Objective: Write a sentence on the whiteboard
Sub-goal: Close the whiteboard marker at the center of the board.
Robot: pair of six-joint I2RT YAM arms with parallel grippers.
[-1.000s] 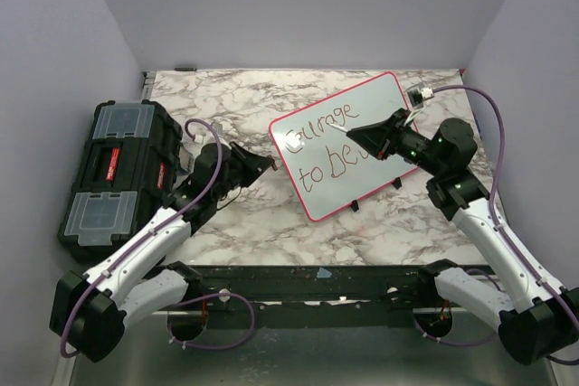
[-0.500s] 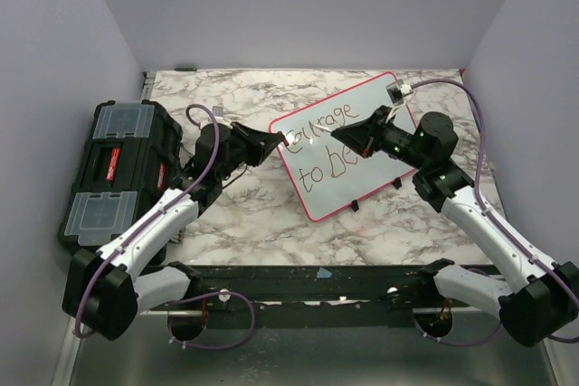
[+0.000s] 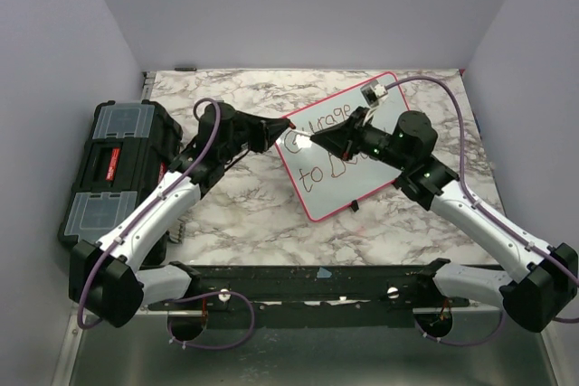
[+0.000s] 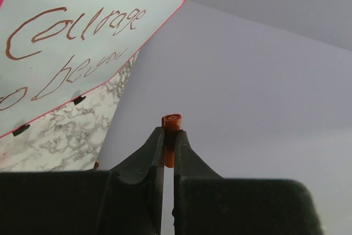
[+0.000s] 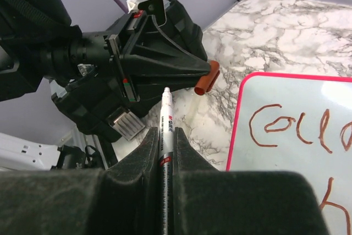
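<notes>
The whiteboard [image 3: 380,106] lies tilted on the marble table, pink rim, with the sentence [image 3: 327,146] in brown-red marker reading about "Courage to be". It also shows in the left wrist view [image 4: 82,48] and the right wrist view [image 5: 297,136]. My left gripper [image 3: 288,124] is shut on an orange marker cap [image 4: 171,130], held at the board's left corner. My right gripper [image 3: 317,137] is shut on a white marker [image 5: 166,119], its tip pointing at the cap [image 5: 206,78], a short gap between them.
A black toolbox [image 3: 113,169] with clear lid compartments sits at the table's left edge. The marble table [image 3: 244,214] is walled by lilac panels on three sides. Both arms meet over the board's left corner.
Both grippers have moved toward each other. The left one went right with the cap to the board's corner, and the right one left across the board with the marker.
</notes>
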